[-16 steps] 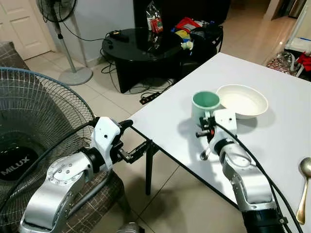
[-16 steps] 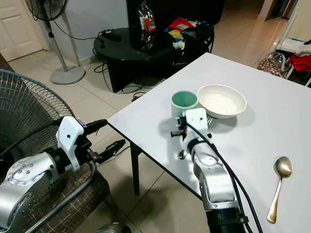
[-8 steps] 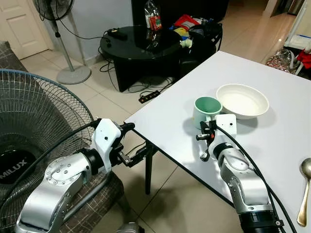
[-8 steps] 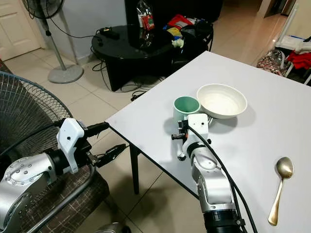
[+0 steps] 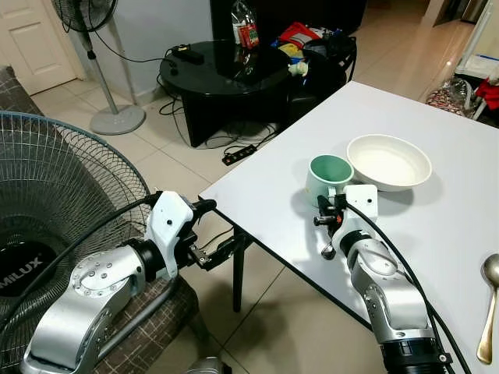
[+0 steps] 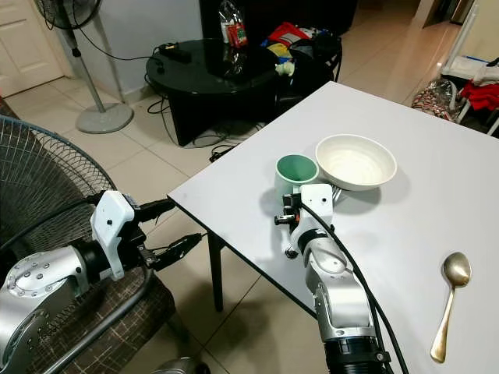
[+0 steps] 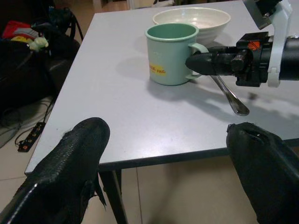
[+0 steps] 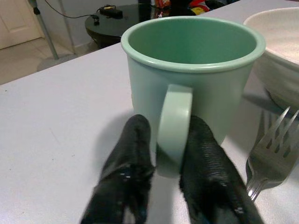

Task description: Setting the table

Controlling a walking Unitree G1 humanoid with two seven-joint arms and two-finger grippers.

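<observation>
On table: one mug (image 5: 328,174) | one bowl (image 5: 388,161) | one fork (image 8: 273,156) | one spoon (image 6: 447,300)

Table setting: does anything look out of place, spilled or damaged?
Nothing spilled or damaged. The fork lies with tines close beside the bowl, and one spoon lies alone, well apart from mug and bowl.

I see the right gripper (image 5: 328,216) at the green mug (image 5: 327,178) on the white table (image 5: 437,210), bowl (image 5: 388,161) just beside. My left gripper (image 5: 221,231) hangs off the table's corner.
</observation>
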